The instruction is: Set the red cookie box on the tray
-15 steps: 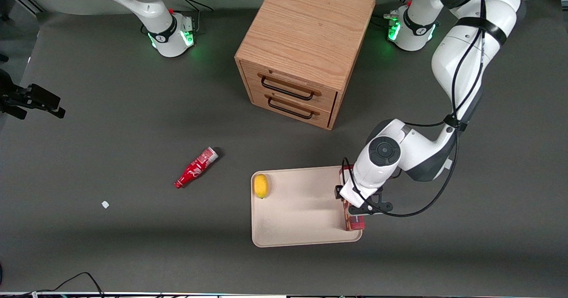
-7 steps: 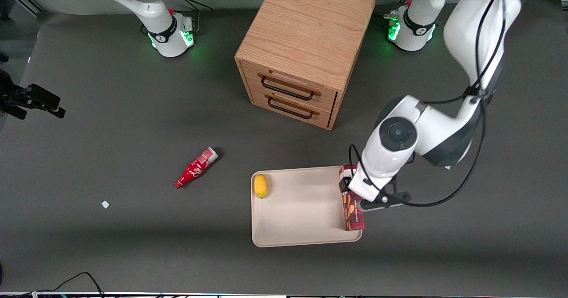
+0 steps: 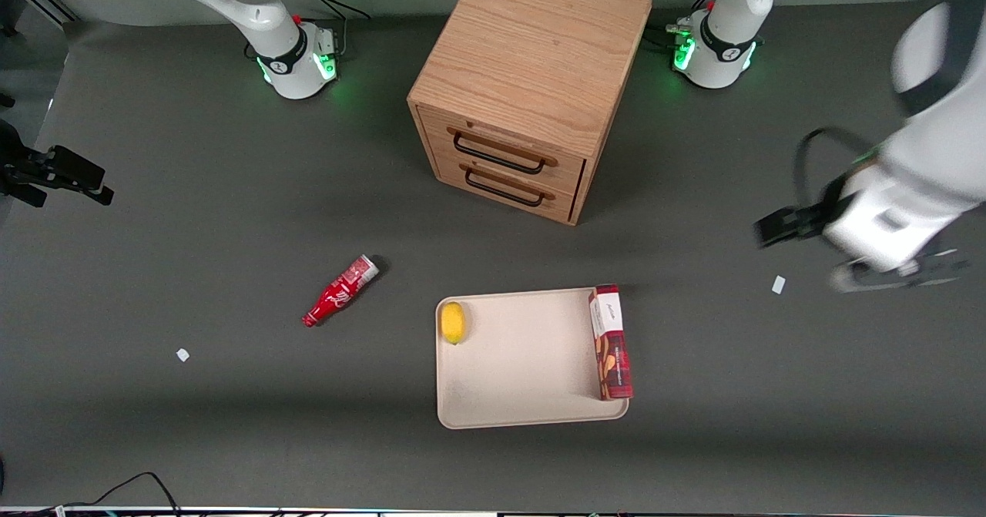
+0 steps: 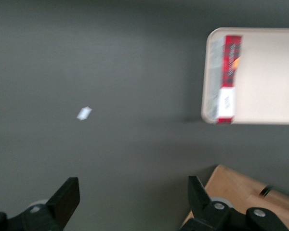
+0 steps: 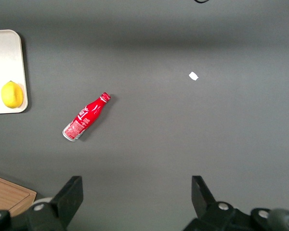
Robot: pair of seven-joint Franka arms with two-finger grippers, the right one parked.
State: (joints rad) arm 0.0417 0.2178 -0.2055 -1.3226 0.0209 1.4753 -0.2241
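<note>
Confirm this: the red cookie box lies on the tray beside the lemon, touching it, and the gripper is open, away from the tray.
Not quite. The front view shows the red cookie box along one edge of the tray and the lemon at the other edge, well apart. The gripper is indeed open, away from the tray.

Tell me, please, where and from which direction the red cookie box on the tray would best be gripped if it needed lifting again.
Grip the red cookie box at mid-length, across its narrow width, coming straight down. It lies flat along the tray's edge nearest the working arm, slim enough for the fingers. The gripper is open, well away toward the working arm's end.
</note>
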